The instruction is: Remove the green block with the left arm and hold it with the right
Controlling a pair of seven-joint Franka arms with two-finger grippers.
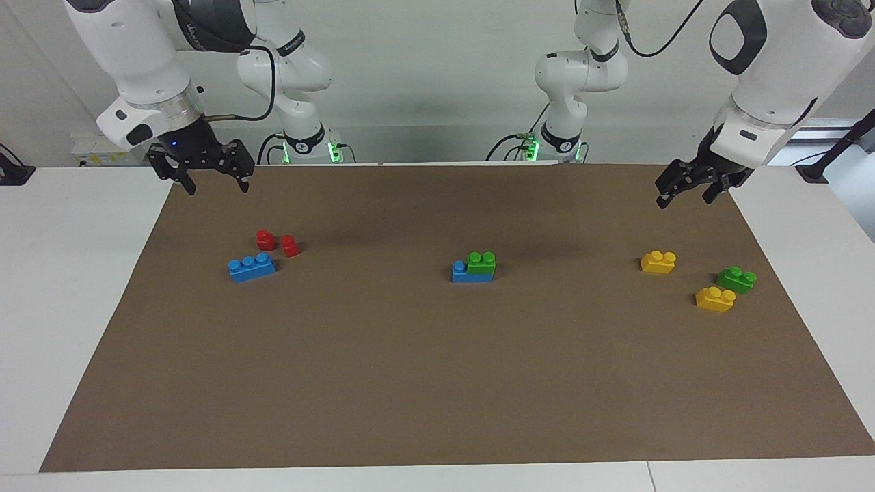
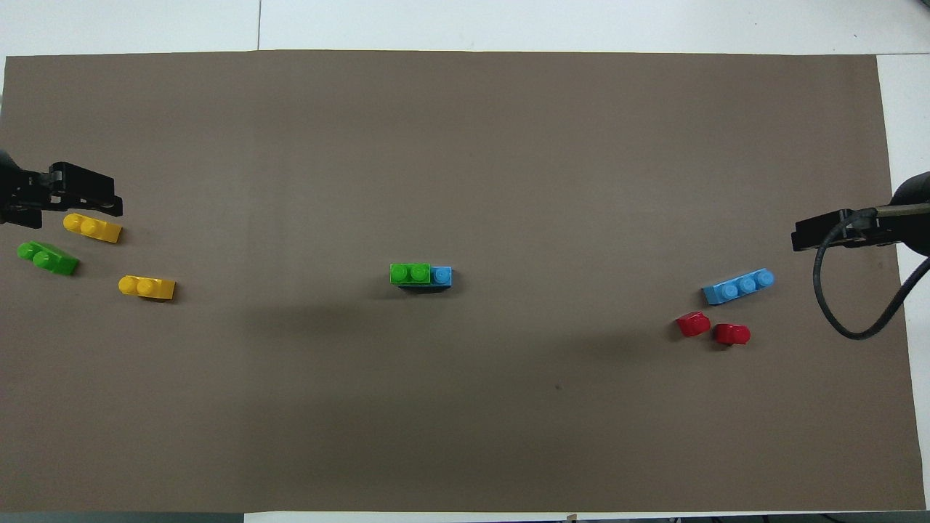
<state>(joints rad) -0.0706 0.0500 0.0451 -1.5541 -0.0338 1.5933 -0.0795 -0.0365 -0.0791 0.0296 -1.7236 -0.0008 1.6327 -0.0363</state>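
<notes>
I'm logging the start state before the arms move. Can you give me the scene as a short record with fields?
surface: brown mat on a white table
green block: stacked on a blue brick at mid-mat, one blue stud left bare
right arm's end: loose blue brick, two red pieces just nearer the robots
left arm's end: two yellow bricks, darker green brick
left gripper: open, empty, raised over the mat's edge
right gripper: open, empty, raised over the mat's edge
task progress: not yet started
</notes>
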